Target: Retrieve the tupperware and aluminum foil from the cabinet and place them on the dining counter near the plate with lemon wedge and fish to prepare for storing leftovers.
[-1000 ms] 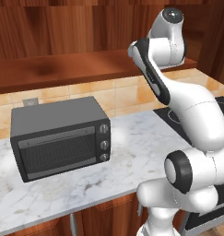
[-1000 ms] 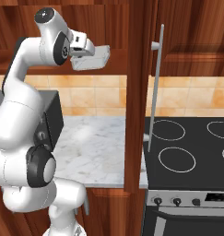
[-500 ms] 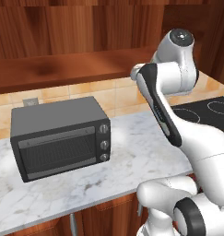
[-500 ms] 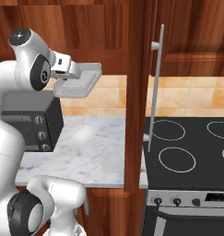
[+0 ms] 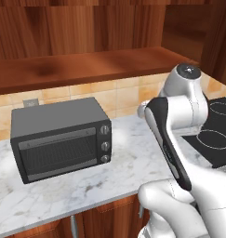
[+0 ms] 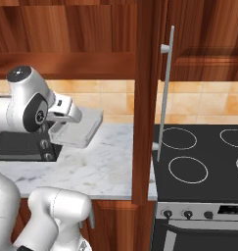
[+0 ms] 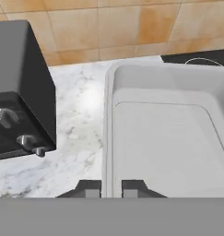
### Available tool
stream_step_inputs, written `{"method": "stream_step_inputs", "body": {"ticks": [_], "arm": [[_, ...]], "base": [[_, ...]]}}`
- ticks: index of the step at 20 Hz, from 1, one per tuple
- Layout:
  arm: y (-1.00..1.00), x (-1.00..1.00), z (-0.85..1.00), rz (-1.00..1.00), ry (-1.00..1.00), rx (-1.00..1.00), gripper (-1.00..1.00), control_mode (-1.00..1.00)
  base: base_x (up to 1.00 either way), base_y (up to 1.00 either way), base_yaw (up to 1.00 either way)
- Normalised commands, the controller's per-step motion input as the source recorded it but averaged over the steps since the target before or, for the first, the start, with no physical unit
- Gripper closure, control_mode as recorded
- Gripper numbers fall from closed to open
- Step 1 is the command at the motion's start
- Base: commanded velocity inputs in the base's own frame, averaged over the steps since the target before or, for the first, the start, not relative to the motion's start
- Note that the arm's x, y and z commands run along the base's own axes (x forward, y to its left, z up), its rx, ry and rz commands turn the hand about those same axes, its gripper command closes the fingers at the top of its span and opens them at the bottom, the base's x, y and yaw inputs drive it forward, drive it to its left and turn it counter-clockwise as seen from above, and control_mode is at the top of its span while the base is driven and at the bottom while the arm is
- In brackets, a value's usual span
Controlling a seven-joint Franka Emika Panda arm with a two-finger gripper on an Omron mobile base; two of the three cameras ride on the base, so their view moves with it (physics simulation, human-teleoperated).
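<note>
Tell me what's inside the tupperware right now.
Nothing visible: the tupperware, gripped at its rim by the end effector, shows a bare floor. Its near corner is cut off by the hand view's edge.

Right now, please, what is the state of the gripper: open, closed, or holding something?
Gripper: closed on the rim of the tupperware, held above the marble worktop.

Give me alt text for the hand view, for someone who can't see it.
The gripper pinches the near rim of the tupperware, a shallow translucent grey-white container held above the marble worktop. To the left stands a black toaster oven with three knobs showing; orange-tan wall tiles run behind, and a corner of the black stovetop shows at upper right.
</note>
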Motion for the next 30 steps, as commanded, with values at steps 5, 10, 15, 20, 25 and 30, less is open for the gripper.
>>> {"method": "stream_step_inputs", "body": {"ticks": [5, 10, 15, 20, 25, 30], "arm": [[-0.02, -0.30, -0.51, 0.04, 0.24, 0.03, 1.00, -1.00], [0.00, -0.21, -0.20, 0.07, 0.09, 0.00, 1.00, 1.00], [0.00, 0.00, 0.00, 0.00, 0.00, 0.00, 1.00, 1.00], [0.00, 0.00, 0.00, 0.00, 0.00, 0.00, 1.00, 1.00], [0.00, 0.00, 0.00, 0.00, 0.00, 0.00, 1.00, 1.00], [0.00, 0.00, 0.00, 0.00, 0.00, 0.00, 1.00, 1.00]], "base": [[0.00, 0.00, 0.00], [-0.51, 0.13, 0.22], [-1.00, 0.67, 0.63], [-0.84, 0.92, 0.74], [-0.45, 0.96, 0.85], [-0.38, 0.83, 0.90]]}}
